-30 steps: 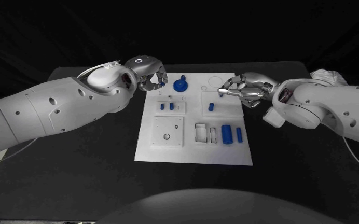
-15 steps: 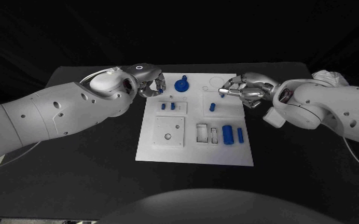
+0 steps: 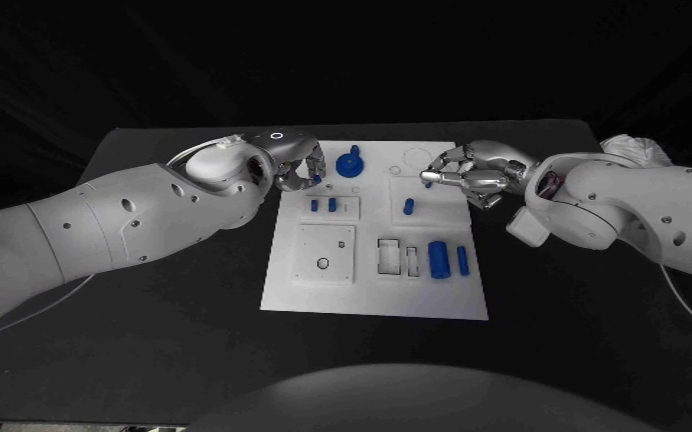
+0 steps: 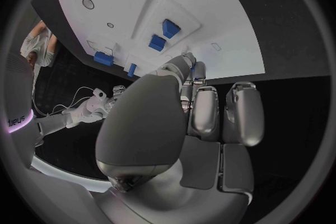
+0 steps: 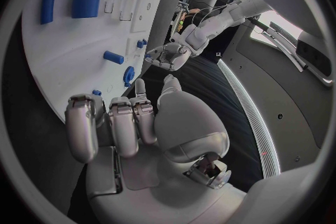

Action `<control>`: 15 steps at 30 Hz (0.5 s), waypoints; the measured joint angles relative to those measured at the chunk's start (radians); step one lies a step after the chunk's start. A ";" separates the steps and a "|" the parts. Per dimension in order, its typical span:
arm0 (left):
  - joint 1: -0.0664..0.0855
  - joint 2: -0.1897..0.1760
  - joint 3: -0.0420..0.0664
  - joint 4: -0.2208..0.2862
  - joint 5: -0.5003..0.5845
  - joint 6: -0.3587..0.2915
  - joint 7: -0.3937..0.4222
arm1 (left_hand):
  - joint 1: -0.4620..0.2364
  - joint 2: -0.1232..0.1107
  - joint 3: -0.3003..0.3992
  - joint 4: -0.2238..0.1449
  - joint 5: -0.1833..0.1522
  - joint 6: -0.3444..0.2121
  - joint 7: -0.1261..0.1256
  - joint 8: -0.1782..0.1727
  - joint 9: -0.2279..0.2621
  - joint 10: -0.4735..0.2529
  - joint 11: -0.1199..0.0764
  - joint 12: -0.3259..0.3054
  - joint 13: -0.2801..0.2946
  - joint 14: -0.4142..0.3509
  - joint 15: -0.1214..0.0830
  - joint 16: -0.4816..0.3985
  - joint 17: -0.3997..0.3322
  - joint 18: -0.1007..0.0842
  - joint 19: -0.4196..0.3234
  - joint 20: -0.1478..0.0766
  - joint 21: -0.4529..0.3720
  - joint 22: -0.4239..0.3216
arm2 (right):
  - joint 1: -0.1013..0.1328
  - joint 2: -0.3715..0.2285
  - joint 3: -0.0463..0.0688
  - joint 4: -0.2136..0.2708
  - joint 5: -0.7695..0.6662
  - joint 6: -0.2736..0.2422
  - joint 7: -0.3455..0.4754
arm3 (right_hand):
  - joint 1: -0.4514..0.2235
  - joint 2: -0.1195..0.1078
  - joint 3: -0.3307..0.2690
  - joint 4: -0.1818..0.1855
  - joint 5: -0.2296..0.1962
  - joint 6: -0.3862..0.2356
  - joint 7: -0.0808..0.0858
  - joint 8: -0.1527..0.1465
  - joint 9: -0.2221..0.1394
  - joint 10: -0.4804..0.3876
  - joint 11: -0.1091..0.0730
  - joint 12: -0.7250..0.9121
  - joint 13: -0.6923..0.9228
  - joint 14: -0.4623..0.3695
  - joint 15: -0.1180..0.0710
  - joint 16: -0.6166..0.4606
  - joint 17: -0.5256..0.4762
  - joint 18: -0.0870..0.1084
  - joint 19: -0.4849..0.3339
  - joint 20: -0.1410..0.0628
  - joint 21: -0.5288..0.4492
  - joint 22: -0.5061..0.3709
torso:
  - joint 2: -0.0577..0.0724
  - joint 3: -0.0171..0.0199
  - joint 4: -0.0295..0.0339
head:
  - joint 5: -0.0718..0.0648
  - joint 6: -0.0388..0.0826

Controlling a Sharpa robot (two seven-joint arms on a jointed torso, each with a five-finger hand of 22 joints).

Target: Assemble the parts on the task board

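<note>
Black matte bench [image 3: 173, 332] spreads under everything I work on, and the flat white rectangular task board [image 3: 368, 297] lies in its middle, long side running away from me.

Shallow recessed panels divide the board. In the nearer right area, a large blue cylinder part [image 3: 437, 258] lies flat, with a slimmer blue rod part [image 3: 462, 260] just beside it on the right; two rectangular slots [image 3: 398, 256] sit to their left, and I cannot tell what is in them. A square white panel with small holes [image 3: 325, 254] occupies the nearer left. Farther up, two small blue block parts [image 3: 323, 206] stand side by side in the left panel, and one short blue peg part [image 3: 408, 206] stands in the right panel. At the far edge a round blue knob part [image 3: 349, 164] sits on the board.

My left hand [image 3: 296, 164] hangs at the board's far left corner, just beside the knob, fingers curled inward around a small blue part at their tips. My right hand [image 3: 464, 174] is at the board's far right edge, fingers curled together; I cannot tell whether anything is pinched there.
</note>
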 measured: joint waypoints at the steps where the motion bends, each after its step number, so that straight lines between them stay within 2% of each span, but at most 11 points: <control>1: 0.000 0.002 0.000 -0.002 0.000 -0.002 0.001 | 0.000 0.000 0.000 0.000 0.000 0.000 0.000 0.000 0.000 0.000 0.000 0.000 0.000 0.000 0.000 0.000 0.000 0.000 0.000 0.000 0.000 0.000 | 0.000 0.000 0.000 0.000 0.000 0.000 0.000 | 0.000 0.000 0.000 0.000 0.000 0.000 0.000 0.000 0.000 0.000 0.000 0.000 0.000 0.000 0.000 0.000 0.000 0.000 0.000 0.000 0.000 0.000 | 0.000 0.0000 -0.0001 | 0.000 0.000; 15: -0.007 0.033 0.000 -0.031 0.008 -0.017 0.009 | 0.000 0.000 0.000 0.000 0.000 -0.002 -0.002 -0.001 -0.003 0.000 0.000 0.000 0.000 0.000 0.000 0.000 -0.002 0.000 0.000 0.000 0.000 0.000 | -0.001 0.002 0.000 0.000 0.000 0.001 0.000 | 0.000 0.000 0.003 0.003 0.000 0.000 0.000 0.000 0.000 0.000 0.000 0.002 0.000 0.000 0.001 0.000 0.000 0.000 0.000 0.000 0.000 0.000 | -0.001 0.0000 0.0009 | -0.002 0.000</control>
